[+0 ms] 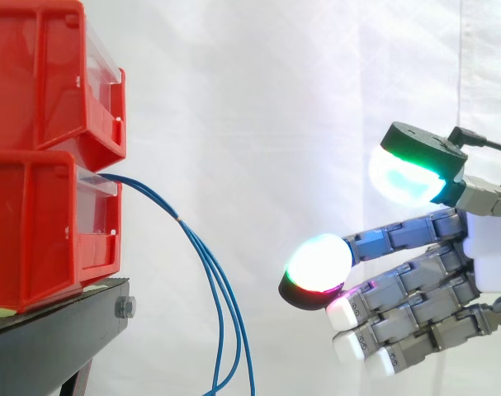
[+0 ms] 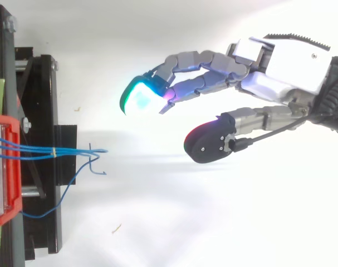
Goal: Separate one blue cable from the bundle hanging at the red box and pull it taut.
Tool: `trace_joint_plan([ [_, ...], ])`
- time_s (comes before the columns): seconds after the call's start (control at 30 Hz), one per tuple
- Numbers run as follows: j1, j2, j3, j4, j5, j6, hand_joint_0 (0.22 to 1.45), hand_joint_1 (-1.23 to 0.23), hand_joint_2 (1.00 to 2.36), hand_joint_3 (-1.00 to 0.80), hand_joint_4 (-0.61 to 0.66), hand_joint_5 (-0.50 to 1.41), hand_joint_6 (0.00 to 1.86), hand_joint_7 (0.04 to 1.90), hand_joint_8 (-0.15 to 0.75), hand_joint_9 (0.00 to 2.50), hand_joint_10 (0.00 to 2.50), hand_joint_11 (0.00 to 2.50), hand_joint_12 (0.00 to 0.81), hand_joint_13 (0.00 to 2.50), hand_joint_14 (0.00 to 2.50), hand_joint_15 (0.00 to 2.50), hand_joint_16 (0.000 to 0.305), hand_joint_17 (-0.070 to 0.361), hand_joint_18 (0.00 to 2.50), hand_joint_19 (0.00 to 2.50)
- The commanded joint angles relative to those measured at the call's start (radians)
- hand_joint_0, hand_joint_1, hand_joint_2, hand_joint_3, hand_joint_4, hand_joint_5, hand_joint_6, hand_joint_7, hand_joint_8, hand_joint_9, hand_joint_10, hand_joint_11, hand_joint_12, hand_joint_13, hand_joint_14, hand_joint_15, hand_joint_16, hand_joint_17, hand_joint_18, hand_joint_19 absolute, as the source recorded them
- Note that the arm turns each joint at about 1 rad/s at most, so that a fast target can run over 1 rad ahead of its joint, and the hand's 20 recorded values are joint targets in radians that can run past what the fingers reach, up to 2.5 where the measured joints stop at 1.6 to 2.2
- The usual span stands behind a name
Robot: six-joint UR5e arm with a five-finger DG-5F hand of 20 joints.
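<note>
There are 2 red boxes, 1 on top of the other. The upper red box (image 1: pixel 44 74) sits on the lower red box (image 1: pixel 35 239), and both stand on 1 black stand (image 1: pixel 52 338). 3 blue cables (image 1: pixel 217 289) come out of the front of the lower box. 1 small pale tie (image 1: pixel 181 219) holds them together near the box. Below the tie they hang down toward 5 o'clock. There is 1 hand (image 1: pixel 432 272), at 3 o'clock from the cables in the side view. Its fingers are stretched out and spread wide, pointing toward 9 o'clock. They hold nothing and are well apart from the cables. Behind it all hangs a white curtain (image 1: pixel 258 107).
</note>
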Motion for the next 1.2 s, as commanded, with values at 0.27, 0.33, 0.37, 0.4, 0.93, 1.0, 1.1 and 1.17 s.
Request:
trace_joint_plan([
  [0.27, -0.002, -0.019, 0.007, 0.021, 0.009, -0.038, 0.54, -0.61, 1.0, -0.46, 0.2, -0.21, 0.5, 0.84, 0.263, 0.59, 0.01, 0.41, 0.364, 0.55, 0.01, 0.33, 0.045, 0.101, 0.46, 0.44],
  [0.33, -0.004, -0.032, 0.007, 0.022, 0.004, -0.032, 0.54, -0.61, 1.0, -0.46, 0.2, -0.21, 0.5, 0.85, 0.264, 0.59, 0.01, 0.42, 0.364, 0.55, 0.01, 0.33, 0.045, 0.102, 0.46, 0.44],
  [0.37, -0.007, -0.042, 0.007, 0.025, -0.001, -0.019, 0.54, -0.61, 1.0, -0.45, 0.2, -0.21, 0.5, 0.85, 0.264, 0.59, 0.01, 0.41, 0.364, 0.55, 0.01, 0.33, 0.045, 0.102, 0.47, 0.44],
  [0.4, -0.007, -0.052, 0.01, 0.027, -0.002, -0.015, 0.54, -0.6, 1.0, -0.46, 0.2, -0.21, 0.5, 0.85, 0.263, 0.59, 0.01, 0.41, 0.363, 0.55, 0.01, 0.34, 0.045, 0.102, 0.47, 0.44],
  [0.93, -0.022, -0.134, 0.13, -0.002, -0.044, 0.002, 0.54, -0.6, 1.0, -0.46, 0.2, -0.21, 0.5, 0.85, 0.264, 0.59, 0.02, 0.42, 0.363, 0.55, 0.01, 0.33, 0.045, 0.102, 0.47, 0.44],
  [1.0, -0.022, -0.141, 0.13, 0.001, -0.042, 0.004, 0.54, -0.6, 1.0, -0.46, 0.2, -0.21, 0.5, 0.85, 0.263, 0.59, 0.01, 0.41, 0.363, 0.55, 0.01, 0.33, 0.045, 0.102, 0.47, 0.44],
  [1.1, -0.022, -0.166, 0.138, 0.002, -0.05, 0.017, 0.54, -0.6, 1.0, -0.46, 0.2, -0.21, 0.5, 0.85, 0.264, 0.59, 0.01, 0.42, 0.362, 0.55, 0.01, 0.33, 0.045, 0.102, 0.47, 0.43],
  [1.17, -0.022, -0.183, 0.145, 0.007, -0.053, 0.03, 0.54, -0.6, 1.0, -0.46, 0.2, -0.21, 0.5, 0.85, 0.263, 0.59, 0.02, 0.42, 0.363, 0.55, 0.01, 0.33, 0.045, 0.102, 0.46, 0.44],
])
